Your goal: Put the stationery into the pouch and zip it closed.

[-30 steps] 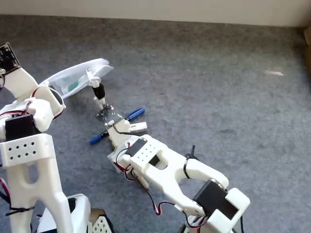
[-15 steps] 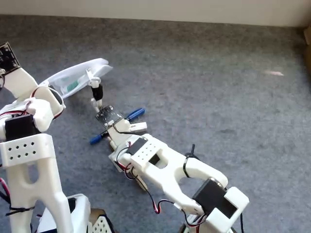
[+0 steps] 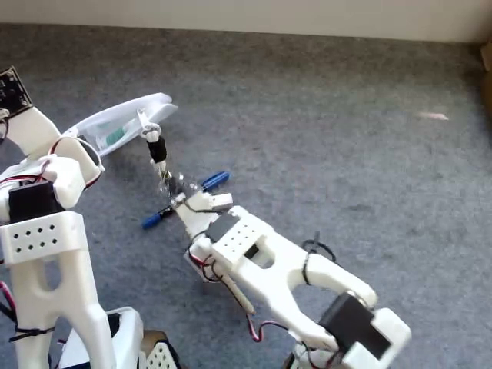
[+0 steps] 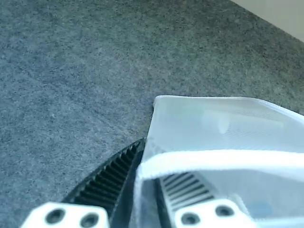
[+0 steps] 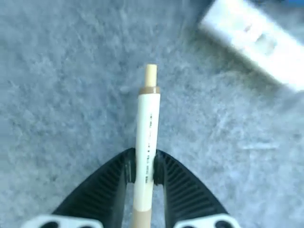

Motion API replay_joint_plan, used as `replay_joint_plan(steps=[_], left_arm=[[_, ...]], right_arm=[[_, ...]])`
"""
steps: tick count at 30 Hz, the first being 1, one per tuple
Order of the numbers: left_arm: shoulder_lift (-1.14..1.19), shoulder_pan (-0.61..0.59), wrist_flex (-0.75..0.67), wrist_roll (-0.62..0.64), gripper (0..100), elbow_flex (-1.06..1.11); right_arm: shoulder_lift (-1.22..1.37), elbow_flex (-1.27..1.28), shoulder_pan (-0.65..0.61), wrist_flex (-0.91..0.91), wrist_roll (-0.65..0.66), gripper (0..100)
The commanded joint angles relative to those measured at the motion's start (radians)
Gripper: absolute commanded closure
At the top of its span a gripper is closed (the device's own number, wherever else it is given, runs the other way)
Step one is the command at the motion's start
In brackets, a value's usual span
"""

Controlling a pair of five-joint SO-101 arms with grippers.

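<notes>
1. White see-through mesh marks the pouch [image 3: 127, 123], held up off the grey carpet [image 3: 346, 115] at the far left. Its rim is pinched between the jaws of the left gripper [image 4: 147, 159]. It has not shifted over the last second, and its mouth faces the other arm.
2. The right gripper [image 3: 171, 184] is clamped on a white pen [image 3: 157, 150] with a tan lower part. The barrel sits between the jaws and the cream end points ahead.
3. What changed: the right arm's rear links have swung out to the right and its wrist has rolled. The pen is still down near the carpet, well away from the pouch's lip.
4. The tip does not touch the rim; it is well short.
5. This looks like picking up the pen rather than advancing. The pen is not yet lined up with the opening, nor inside.
6. Still to do: a blue pen [image 3: 216, 180] and a small white block [image 3: 217, 201] lie on the carpet beside the right gripper, and the zip comes after those.
</notes>
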Motion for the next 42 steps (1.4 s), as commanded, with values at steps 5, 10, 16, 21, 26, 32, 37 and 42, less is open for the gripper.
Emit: replay_joint_plan(steps=[5,10,16,21,26,32,37,42], left_arm=[[-0.007,0.044,-0.015,0.008,99,-0.004],[-0.007,0.062,-0.014,0.006,99,-0.004],[-0.007,0.119,-0.014,0.002,99,-0.004],[-0.007,0.122,-0.018,-0.008,99,0.008],[-0.007,0.177,-0.014,-0.046,99,0.01],[-0.007,0.183,-0.014,-0.048,99,0.012],[-0.007,0.183,-0.014,-0.048,99,0.012],[-0.007,0.183,-0.017,-0.048,99,0.012]], right_arm=[[-0.372,0.068,0.064,0.045,0.015,99.3],[-0.522,0.099,0.062,0.045,0.015,99.3],[-0.622,0.101,0.064,0.045,0.012,99.3],[-0.654,0.101,0.065,0.044,0.009,99.3],[-0.657,0.101,0.065,0.042,0.009,99.3],[-0.657,0.102,0.077,0.007,0.008,99.3],[-0.659,0.139,0.133,-0.082,0.008,99.3],[-0.662,0.153,0.125,-0.117,-0.032,99.3]])
